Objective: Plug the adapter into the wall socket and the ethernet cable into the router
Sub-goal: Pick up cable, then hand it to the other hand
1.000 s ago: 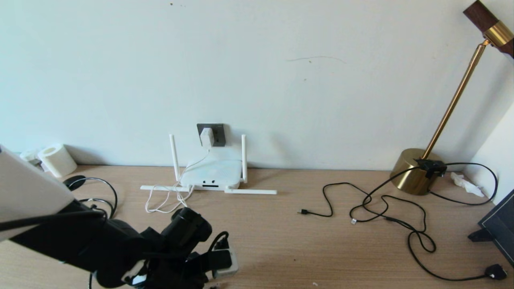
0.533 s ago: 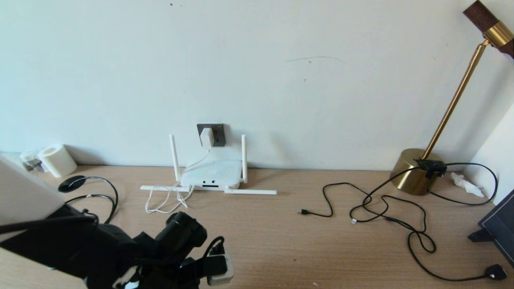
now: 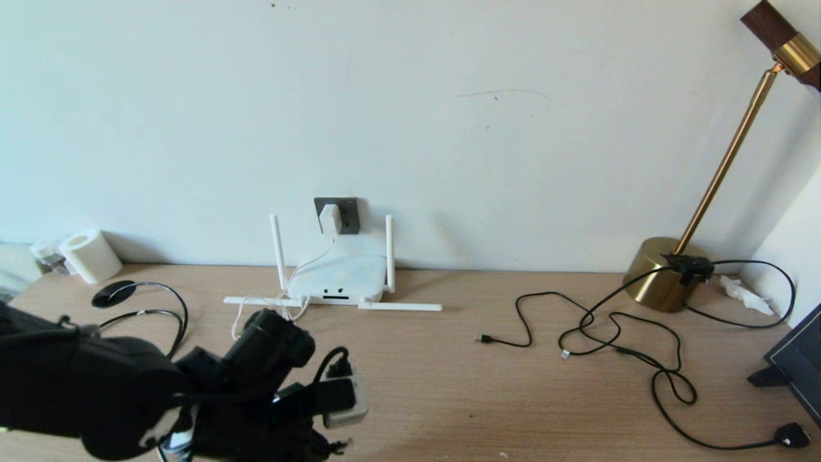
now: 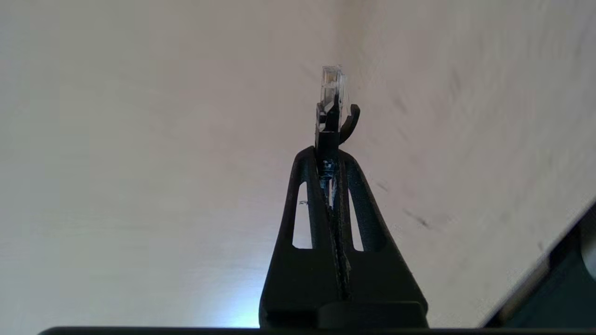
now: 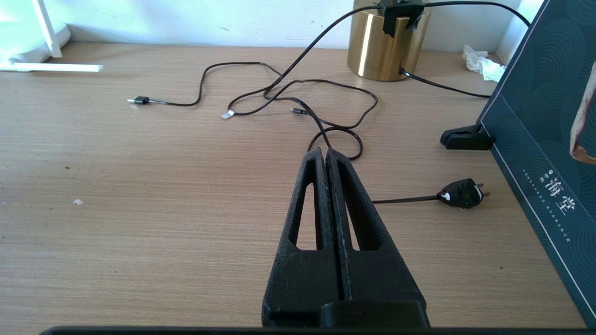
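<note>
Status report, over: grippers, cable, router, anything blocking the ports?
Left gripper shut on ethernet cable. Right gripper shut, empty. Adapter in wall socket. Router ports unblocked; white cord beside them.

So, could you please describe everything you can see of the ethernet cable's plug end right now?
The black ethernet cable's plug end has a clear plastic connector tip, a black boot and a curved black latch guard on one side. It sticks straight out past the fingertips of the left gripper, whose black fingers are clamped shut on the boot just behind it. Only those fingers touch it; the tip is bare against a pale blurred surface. The cable behind is hidden.
</note>
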